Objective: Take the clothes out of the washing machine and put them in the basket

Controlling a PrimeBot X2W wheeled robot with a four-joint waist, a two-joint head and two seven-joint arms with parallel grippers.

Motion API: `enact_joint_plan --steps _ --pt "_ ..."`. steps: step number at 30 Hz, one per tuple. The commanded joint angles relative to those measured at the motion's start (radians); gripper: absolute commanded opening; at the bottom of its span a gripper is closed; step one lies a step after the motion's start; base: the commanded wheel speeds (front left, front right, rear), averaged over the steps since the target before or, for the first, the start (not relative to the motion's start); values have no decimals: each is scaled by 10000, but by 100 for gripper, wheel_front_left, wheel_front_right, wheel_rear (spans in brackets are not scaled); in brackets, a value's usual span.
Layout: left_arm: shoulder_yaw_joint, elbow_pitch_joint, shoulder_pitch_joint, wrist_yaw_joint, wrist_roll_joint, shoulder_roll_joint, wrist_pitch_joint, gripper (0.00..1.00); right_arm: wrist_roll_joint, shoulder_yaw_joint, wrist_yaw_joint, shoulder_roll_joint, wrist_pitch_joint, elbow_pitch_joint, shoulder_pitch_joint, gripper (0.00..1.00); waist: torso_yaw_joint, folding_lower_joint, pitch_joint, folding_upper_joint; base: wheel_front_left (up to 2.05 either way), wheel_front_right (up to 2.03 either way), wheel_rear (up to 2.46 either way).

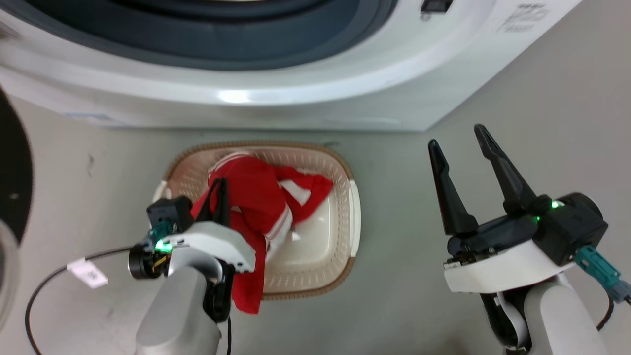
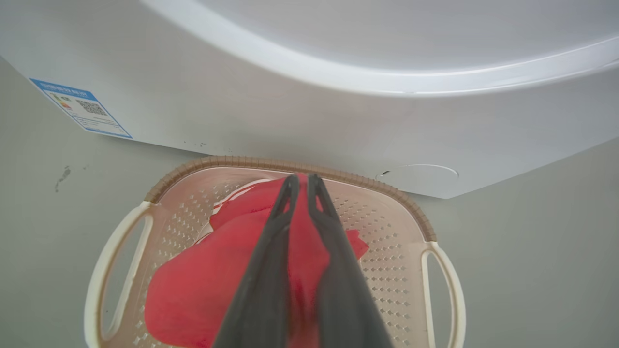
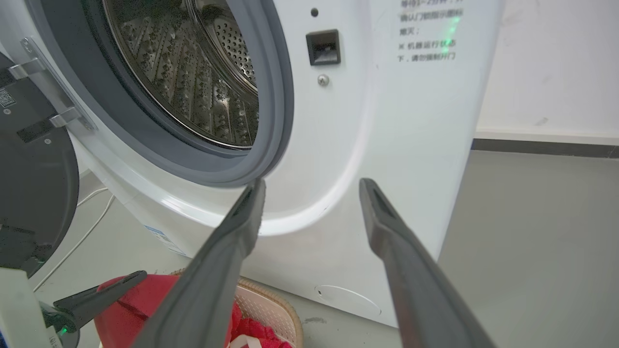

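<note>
The cream basket (image 1: 352, 207) sits on the floor just in front of the washing machine (image 1: 315, 103). Red clothes (image 1: 256, 192) with white stripes lie heaped in it, and one piece hangs over its near rim. My left gripper (image 1: 220, 190) is above the basket's left half, shut on red fabric. In the left wrist view the left gripper (image 2: 301, 180) pinches the clothes (image 2: 203, 280) above the basket (image 2: 387, 193). My right gripper (image 1: 456, 135) stands open and empty over bare floor to the basket's right. In the right wrist view the right gripper (image 3: 313, 183) faces the washing machine (image 3: 387, 145) with its porthole open and steel drum (image 3: 193, 72) showing.
The black-framed door (image 1: 15, 167) hangs open at the left. A black cable with a white tag (image 1: 87, 272) lies on the floor by my left arm. A blue label (image 2: 82, 108) marks the washer's lower front. Grey floor (image 1: 542, 123) extends to the washer's right.
</note>
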Motion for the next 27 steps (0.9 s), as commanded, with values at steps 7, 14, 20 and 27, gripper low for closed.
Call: enact_joint_plan --steps 7,14,20,27 --pt "210 1799 -1275 -26 427 -14 -51 0 -1 238 -3 3 -216 135 -615 100 -439 -3 1872 0 0 0 0" --pt "557 3662 -1965 100 665 243 -52 0 86 477 -3 3 -458 368 -951 100 -751 -3 2520 0 0 0 0" --pt "847 4279 -2120 170 668 312 -53 0 133 552 -3 3 -644 704 -1089 100 -825 -3 2545 0 0 0 0" --pt "1084 3891 -1562 -72 809 198 -53 100 77 442 -3 3 -828 1441 -945 100 -590 -3 1157 0 0 0 0"
